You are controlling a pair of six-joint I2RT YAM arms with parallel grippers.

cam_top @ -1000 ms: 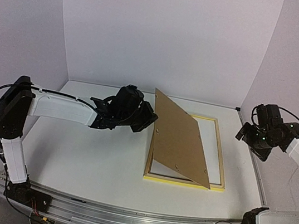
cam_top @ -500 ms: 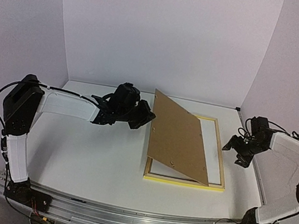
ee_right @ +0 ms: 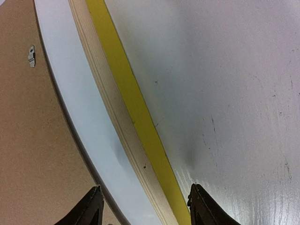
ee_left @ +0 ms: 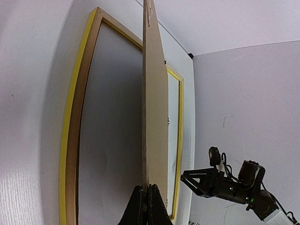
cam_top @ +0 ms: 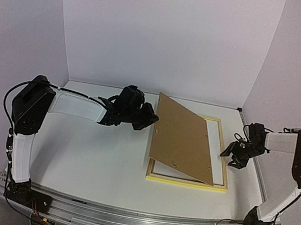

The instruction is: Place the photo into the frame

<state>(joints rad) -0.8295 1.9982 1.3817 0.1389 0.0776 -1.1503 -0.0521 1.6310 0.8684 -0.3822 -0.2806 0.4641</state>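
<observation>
The yellow-bordered frame [cam_top: 185, 183] lies flat at centre right, back side up; it also shows in the left wrist view [ee_left: 70, 117] and the right wrist view [ee_right: 136, 117]. A white sheet [cam_top: 215, 150] fills its opening; no printed building picture shows, so I cannot tell whether this is the photo. My left gripper [cam_top: 152, 118] is shut on the left edge of the brown backing board [cam_top: 183, 137], which is tilted over the frame, its right edge lowest. The wrist view shows the jaws [ee_left: 146, 201] pinching the board's edge [ee_left: 151, 93]. My right gripper [cam_top: 230, 156] is open, straddling the frame's right rail [ee_right: 145, 206].
The white table [cam_top: 93, 155] ends in a metal rail at the near edge. White walls stand at the back and both sides; the right wall is close behind my right arm. A small clip [ee_right: 31, 55] sits on the board's back.
My right arm has come down and leftward from beside the wall to the frame's right rail. The backing board has tilted lower over the frame, still held by my left gripper.
</observation>
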